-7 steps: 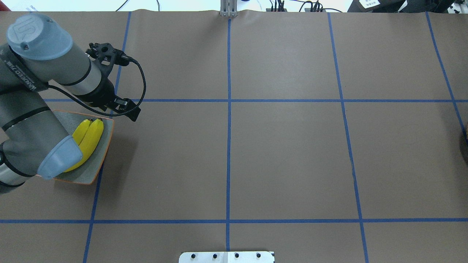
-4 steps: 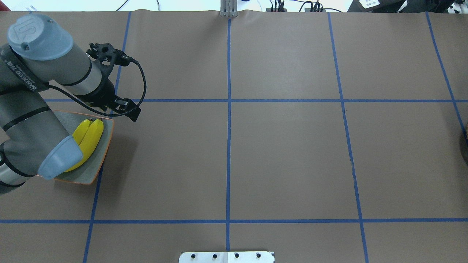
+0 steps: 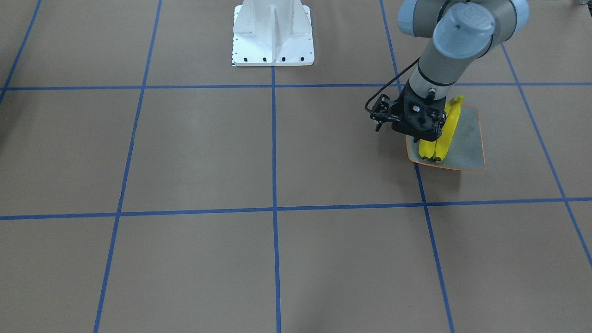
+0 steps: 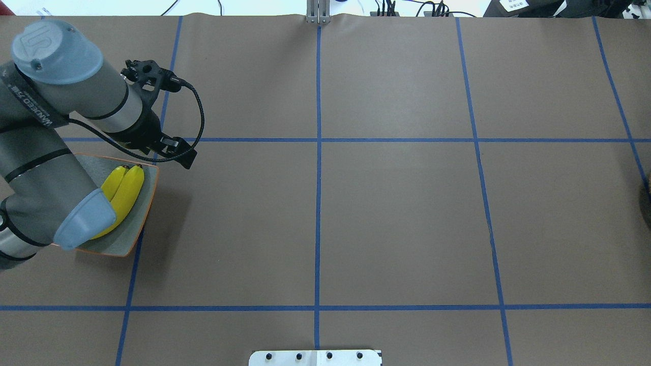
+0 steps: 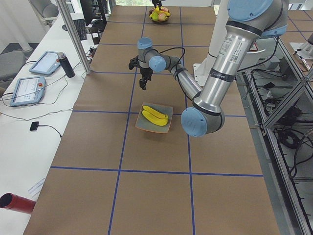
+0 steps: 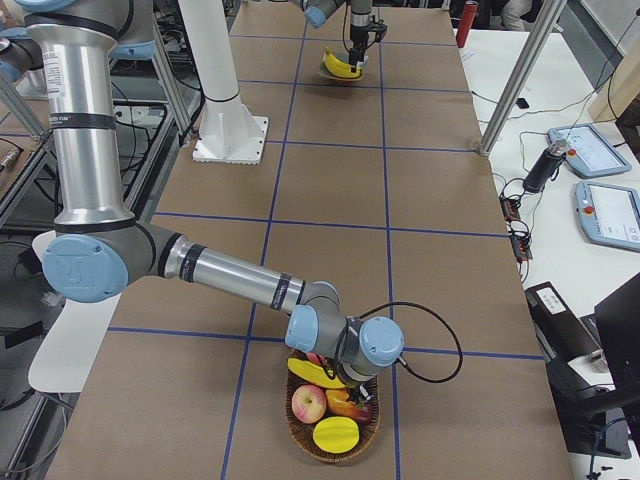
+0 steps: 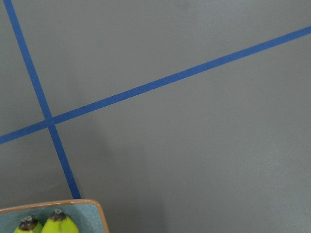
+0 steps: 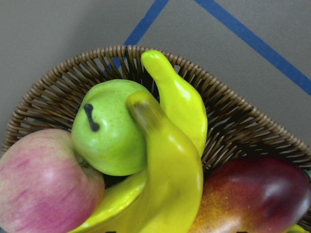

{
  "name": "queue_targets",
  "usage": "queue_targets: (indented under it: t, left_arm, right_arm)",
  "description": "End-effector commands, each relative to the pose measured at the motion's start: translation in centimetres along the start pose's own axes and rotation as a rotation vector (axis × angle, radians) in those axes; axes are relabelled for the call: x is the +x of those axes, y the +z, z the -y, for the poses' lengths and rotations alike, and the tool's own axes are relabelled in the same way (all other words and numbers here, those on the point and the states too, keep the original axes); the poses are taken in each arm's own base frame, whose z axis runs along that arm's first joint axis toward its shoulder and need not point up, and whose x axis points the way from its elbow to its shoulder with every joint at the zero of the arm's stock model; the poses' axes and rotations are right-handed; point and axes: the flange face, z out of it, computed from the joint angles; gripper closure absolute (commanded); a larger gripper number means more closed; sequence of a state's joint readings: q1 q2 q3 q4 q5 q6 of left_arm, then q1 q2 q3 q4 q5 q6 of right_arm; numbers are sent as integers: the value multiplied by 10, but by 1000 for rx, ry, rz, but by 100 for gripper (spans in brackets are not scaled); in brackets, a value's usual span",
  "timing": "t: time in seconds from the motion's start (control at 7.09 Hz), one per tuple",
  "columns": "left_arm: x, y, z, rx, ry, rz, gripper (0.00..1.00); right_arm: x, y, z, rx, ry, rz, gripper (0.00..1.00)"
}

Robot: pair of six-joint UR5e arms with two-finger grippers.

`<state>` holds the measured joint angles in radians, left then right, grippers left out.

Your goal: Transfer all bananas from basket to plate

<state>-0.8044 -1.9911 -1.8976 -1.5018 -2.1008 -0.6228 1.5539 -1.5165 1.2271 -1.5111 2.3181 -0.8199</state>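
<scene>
Presently two bananas (image 4: pixel 127 190) lie side by side, touching, on the plate (image 4: pixel 138 223) at the table's left end. Left gripper (image 5: pixel 142 84) hangs over the mat just past the plate's far edge with nothing seen in it; its jaws stand wide. Right gripper (image 6: pixel 345 382) sits low over the basket (image 8: pixel 243 131) at the right end; its jaws are open too. Basket pair (image 8: pixel 170 170), not yet moved, lies crossed, one upon the other, against a green apple (image 8: pixel 112 131) and a red apple (image 8: pixel 39 189). Assessment: each banana is light, stiff, smooth-skinned and curved, so liable to pivot or slip if pinched near a tip. Recommend gripping the upper one across its thick mid-body, clear of neighbours
</scene>
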Motion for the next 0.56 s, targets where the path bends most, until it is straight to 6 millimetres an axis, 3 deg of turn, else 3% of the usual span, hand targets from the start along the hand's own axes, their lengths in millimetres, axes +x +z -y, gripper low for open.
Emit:
queue_targets:
  t: [0.0, 0.42]
  left_arm:
    - [-1, 2, 0, -2, -1, 2, 0]
    - [-4, 11, 5, 5, 4, -3, 0]
  right_arm:
    - [0, 2, 5, -4, 20, 2, 18]
    - [-1, 11, 7, -21, 37, 13, 18]
